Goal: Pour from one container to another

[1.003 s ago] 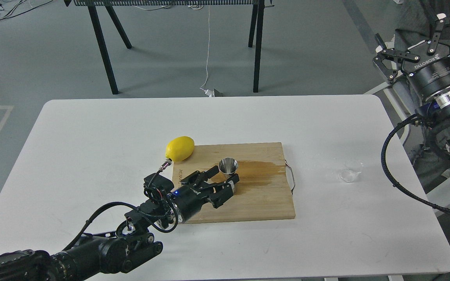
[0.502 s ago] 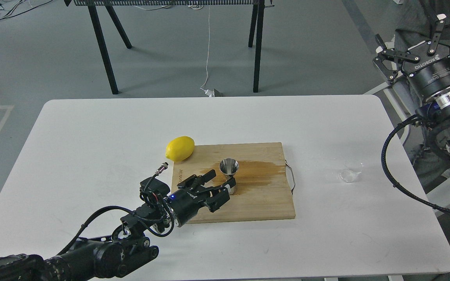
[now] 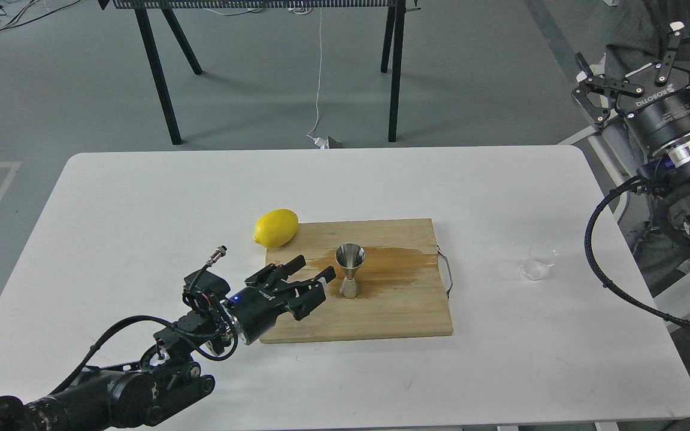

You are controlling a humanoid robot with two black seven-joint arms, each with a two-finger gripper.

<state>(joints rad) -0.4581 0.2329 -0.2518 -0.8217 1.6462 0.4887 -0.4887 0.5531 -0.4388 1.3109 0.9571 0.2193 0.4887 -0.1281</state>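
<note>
The shiny jigger (image 3: 350,270) stands upright on the wooden board (image 3: 381,311), on a brown wet patch (image 3: 399,266); the yellow lemon (image 3: 276,228) lies just off the board's far left corner. The left gripper (image 3: 315,274) hangs low just beside the jigger, on its left, with its 2 fingers apart and nothing between them; it does not touch the jigger. The small clear cup (image 3: 536,263) sits on the white table (image 3: 141,197), well apart from the board, over on the right side. The right gripper (image 3: 644,60) is up high past the table's right edge, fingers spread wide, holding nothing.

The cup must be picked up next, I think; the right arm is on its side. It should come down slowly over the cup, put 1 finger on each side, and squeeze gently, because the cup looks thin and light; then carry it level to the jigger and tip it slowly over the small mouth.
</note>
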